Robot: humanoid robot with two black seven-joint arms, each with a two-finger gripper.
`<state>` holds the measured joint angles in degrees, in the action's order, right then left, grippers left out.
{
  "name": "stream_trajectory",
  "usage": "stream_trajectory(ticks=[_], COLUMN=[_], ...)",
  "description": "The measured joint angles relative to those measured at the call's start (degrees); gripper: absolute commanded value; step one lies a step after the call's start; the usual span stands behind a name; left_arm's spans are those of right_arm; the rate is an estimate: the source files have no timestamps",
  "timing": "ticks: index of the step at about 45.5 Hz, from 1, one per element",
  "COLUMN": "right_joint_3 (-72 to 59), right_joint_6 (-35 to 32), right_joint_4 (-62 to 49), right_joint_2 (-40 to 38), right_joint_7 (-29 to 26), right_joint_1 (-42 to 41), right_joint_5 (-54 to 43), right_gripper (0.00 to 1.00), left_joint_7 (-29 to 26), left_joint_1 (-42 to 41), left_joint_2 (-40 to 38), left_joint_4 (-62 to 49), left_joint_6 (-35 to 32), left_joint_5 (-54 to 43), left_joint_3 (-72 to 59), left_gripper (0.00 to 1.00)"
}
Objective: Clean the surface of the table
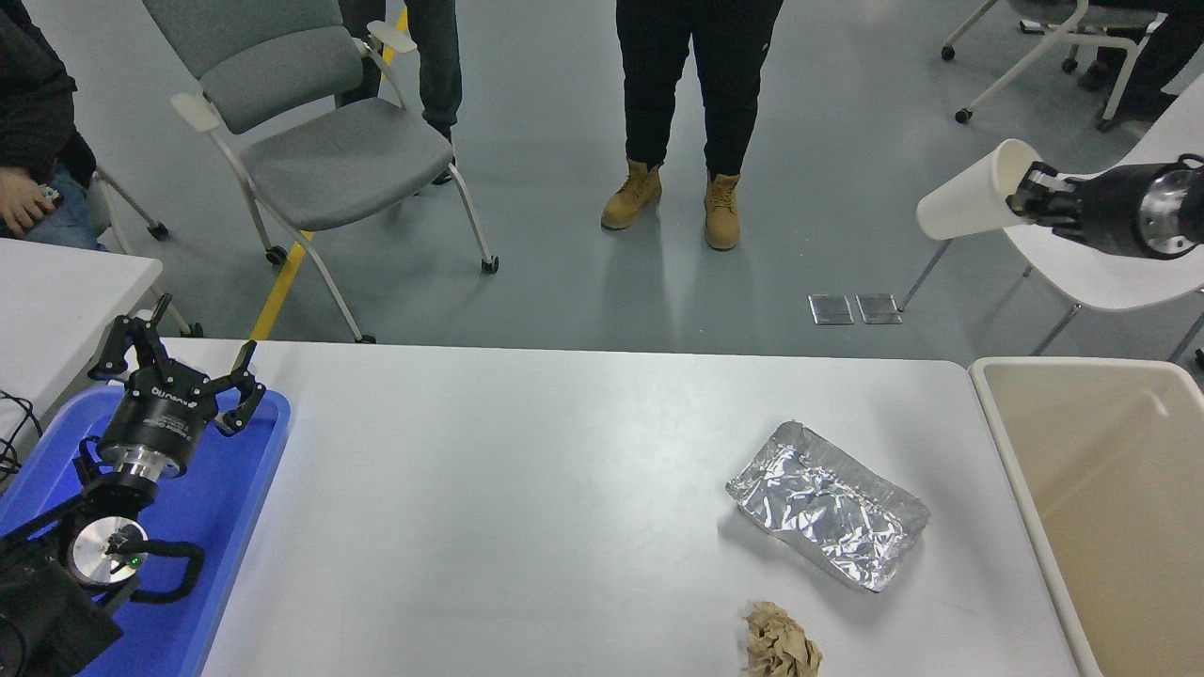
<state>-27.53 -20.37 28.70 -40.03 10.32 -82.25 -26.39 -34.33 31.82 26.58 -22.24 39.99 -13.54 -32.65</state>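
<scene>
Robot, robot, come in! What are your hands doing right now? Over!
Right hand shut on paper cup, high over the floor. Left hand open, parked over blue tray. Table surface holds foil tray, crumpled paper. Nothing blocking bin.
</scene>
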Motion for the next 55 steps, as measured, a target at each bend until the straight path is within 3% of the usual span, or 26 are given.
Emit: stream_trajectory(ticks=[26, 55], right_joint_3=[3.0, 4.3], right_joint_6=[-0.4, 6.1], right_joint_4=[-21.3, -25.1], right_joint_2=[0.1, 1.2], right_joint_7=[0.0, 0.0], right_joint_1=[18.9, 34.2], right_joint_5=[0.8, 1.0], right_gripper=[0.0, 0.0], left_joint_7=[0.0, 0.0], left_joint_1=[0.0, 0.0], left_joint_2=[0.0, 0.0], left_joint_4=[0.0, 0.0], left_joint_6=[0.0, 0.0], left_joint_5=[0.0, 0.0], left_joint_3=[0.0, 0.0], left_gripper=[1.0, 1.0])
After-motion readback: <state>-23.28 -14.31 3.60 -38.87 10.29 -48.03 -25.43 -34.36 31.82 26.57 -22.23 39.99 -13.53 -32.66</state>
